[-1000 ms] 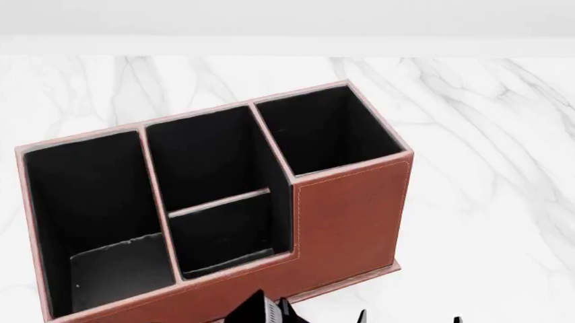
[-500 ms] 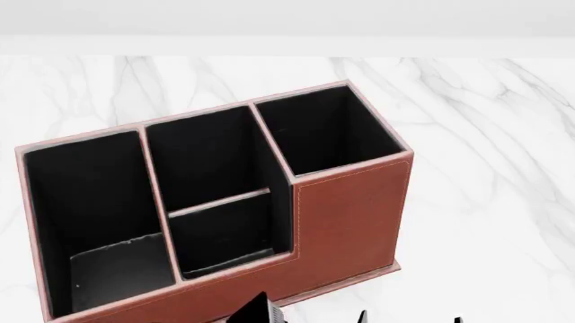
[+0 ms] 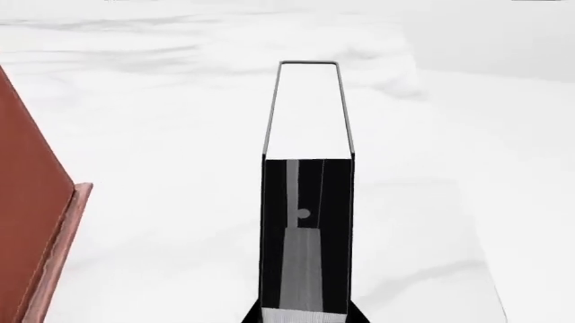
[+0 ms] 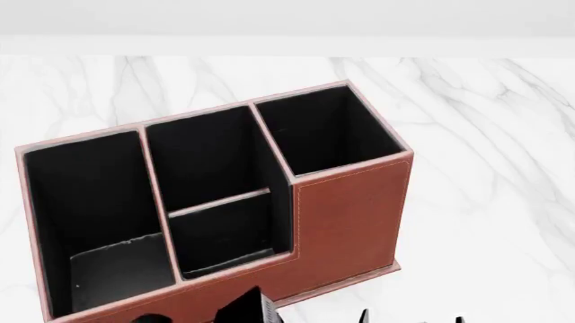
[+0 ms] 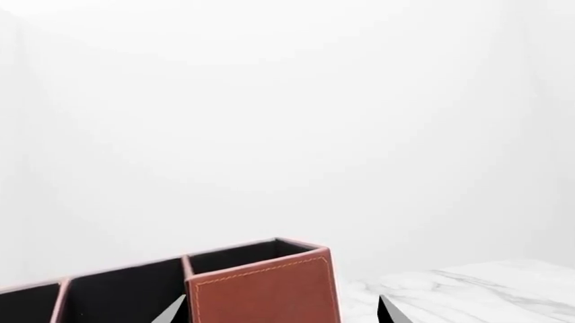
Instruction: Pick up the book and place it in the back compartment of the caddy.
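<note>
White marble with grey veins covers the bench (image 4: 485,134), and a pale blank wall runs behind its far edge. The caddy (image 4: 351,215) stands near the middle of the bench, its tall square cell toward the far right corner and its stepped low wall facing the robot at the near edge.

As I judge it, the pick-up is done and the placing is not. All four cells look empty of any book; the back compartment (image 4: 225,232), the middle cell behind the thin divider, shows only black lining.

From the left wrist, the book (image 3: 306,222) stands on end straight out from the left gripper (image 3: 306,316), black cover and a pale strip facing the camera, a thin outline rising above it over bare marble. It comes up from between the jaws, so I take them to be clamped on its lower end, though the fingertips themselves are cut off at the frame's edge. The caddy's brown corner sits off to one side, apart from the book.

In the head view a dark wedge with a ribbed pale edge pokes up at the near edge just before the caddy's low wall; that looks like part of a gripper.

The right gripper (image 5: 283,316) shows only two dark tips, spread apart with nothing between them, facing the caddy's tall end.

What is left: lift, carry over the low wall, lower in, release.
</note>
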